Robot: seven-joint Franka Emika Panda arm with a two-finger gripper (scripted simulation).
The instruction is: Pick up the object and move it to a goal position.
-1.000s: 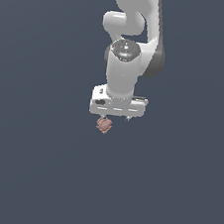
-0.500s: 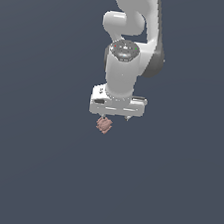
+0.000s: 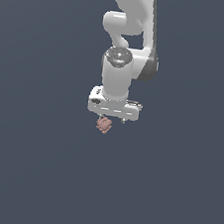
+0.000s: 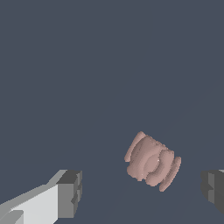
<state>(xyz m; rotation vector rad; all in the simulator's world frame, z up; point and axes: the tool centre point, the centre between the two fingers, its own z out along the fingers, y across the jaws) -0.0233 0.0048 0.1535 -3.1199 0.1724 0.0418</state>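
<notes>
The object (image 3: 104,125) is a small lumpy pinkish-brown thing on the dark grey floor, right under the white hand in the exterior view. My gripper (image 3: 112,118) points straight down over it, and the hand hides most of the fingers there. In the wrist view the object (image 4: 152,162) lies between the two dark finger pads, nearer to one pad (image 4: 213,189) than to the other pad (image 4: 70,192). The gripper (image 4: 142,190) is open, with a clear gap on both sides of the object and neither pad touching it.
A flat, uniform dark grey surface (image 3: 36,174) fills both views. The white arm (image 3: 129,31) rises above the hand toward the exterior view's top edge. No other objects or edges show.
</notes>
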